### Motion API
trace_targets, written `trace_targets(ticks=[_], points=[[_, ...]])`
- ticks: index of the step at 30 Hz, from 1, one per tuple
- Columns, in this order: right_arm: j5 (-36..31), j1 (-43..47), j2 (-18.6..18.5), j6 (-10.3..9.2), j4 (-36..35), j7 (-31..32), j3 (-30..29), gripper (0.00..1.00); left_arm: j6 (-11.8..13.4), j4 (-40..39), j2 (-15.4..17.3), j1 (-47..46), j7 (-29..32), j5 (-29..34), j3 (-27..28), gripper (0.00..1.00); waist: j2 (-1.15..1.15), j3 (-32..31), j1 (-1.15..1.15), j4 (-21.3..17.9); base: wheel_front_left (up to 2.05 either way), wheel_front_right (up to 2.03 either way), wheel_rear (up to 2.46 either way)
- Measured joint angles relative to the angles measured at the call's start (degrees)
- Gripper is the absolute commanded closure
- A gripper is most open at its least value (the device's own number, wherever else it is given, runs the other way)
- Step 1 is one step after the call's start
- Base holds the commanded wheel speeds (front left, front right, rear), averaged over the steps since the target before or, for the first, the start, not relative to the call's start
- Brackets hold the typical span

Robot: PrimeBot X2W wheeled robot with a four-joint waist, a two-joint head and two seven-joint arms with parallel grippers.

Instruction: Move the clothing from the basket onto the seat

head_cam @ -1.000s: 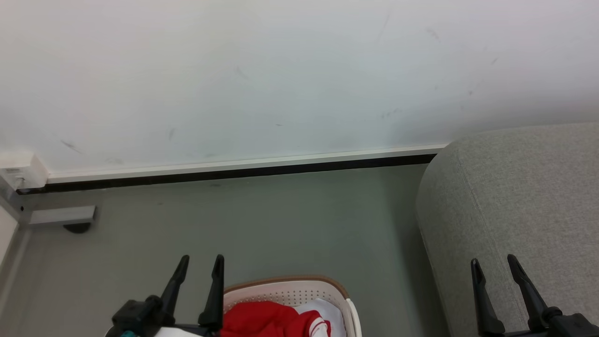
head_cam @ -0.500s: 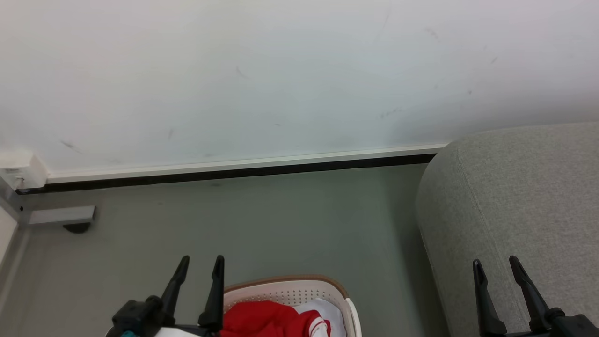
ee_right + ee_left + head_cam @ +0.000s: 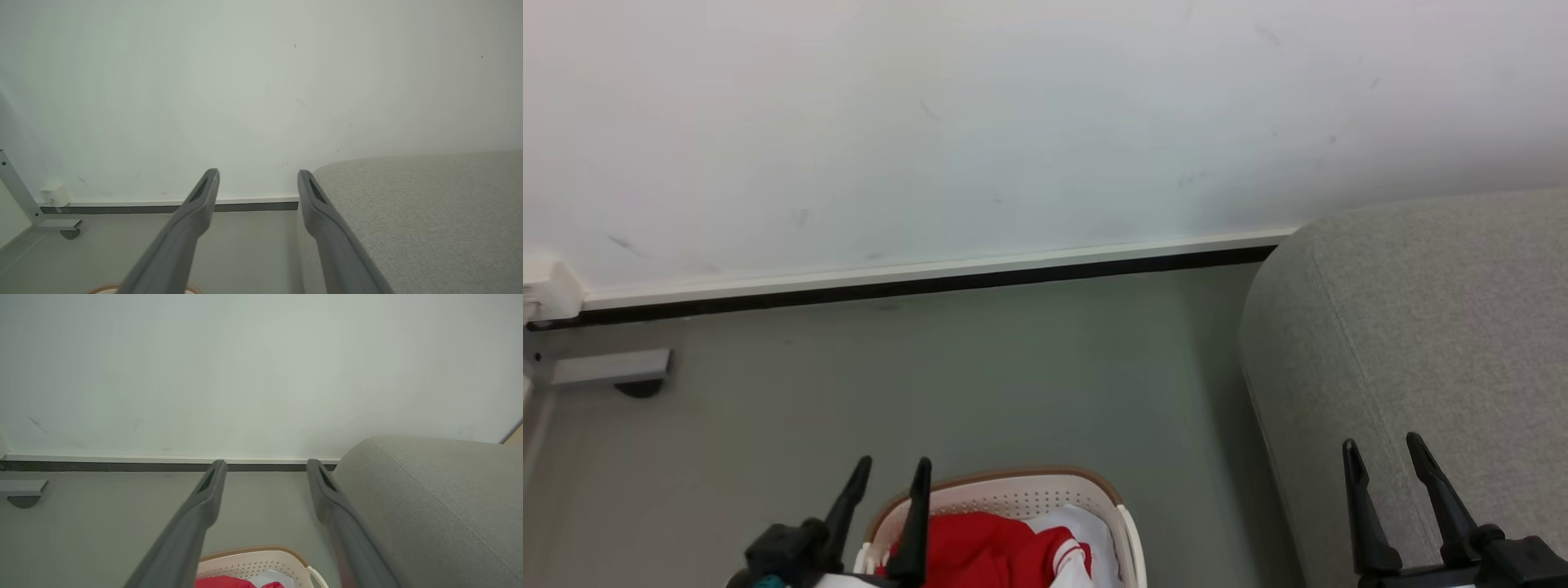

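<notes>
Left gripper [image 3: 894,465] hangs empty, fingers spread wide, just over the left rim of the basket [image 3: 1045,494], and the right gripper [image 3: 1381,445] is equally wide and empty in front of the seat [image 3: 1429,310]. The clothing [image 3: 984,547], red with white trim, lies heaped inside the basket on the floor [image 3: 1013,367] near the seat's rounded end. No garment on the grey cushion that I can see, so by my reckoning it's all to do: grab, lift, carry across.
</notes>
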Motion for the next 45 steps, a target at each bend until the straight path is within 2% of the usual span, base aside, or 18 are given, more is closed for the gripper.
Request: trace_targets(ticks=[11,24,36,45], points=[[1.6,-4.5,0.0,0.00,-2.3,-0.1,1.3,0.00,-1.1,17.6,1.6,-7.9,1.9,3.7,-8.5,0.00,0.00,6.4,0.01,-4.1,0.00,0.00,0.00],[3.0,-12.0,-0.1,0.00,-6.2,-0.1,2.7,0.00,-1.4,33.8,2.4,-22.7,7.0,4.6,-16.5,0.00,0.00,20.3,0.01,-9.5,0.00,0.00,0.00],[5.8,-17.6,-0.1,0.00,-10.0,-0.1,4.0,0.00,-1.0,45.2,5.4,-32.8,9.1,5.0,-17.3,0.00,0.00,33.7,0.02,-14.3,0.00,0.00,0.00],[6.9,-19.0,-0.1,0.00,-11.6,-0.1,4.2,0.00,1.5,49.8,8.3,-39.1,8.0,6.0,-17.8,0.00,0.00,41.5,0.01,-16.7,0.00,0.00,0.00]])
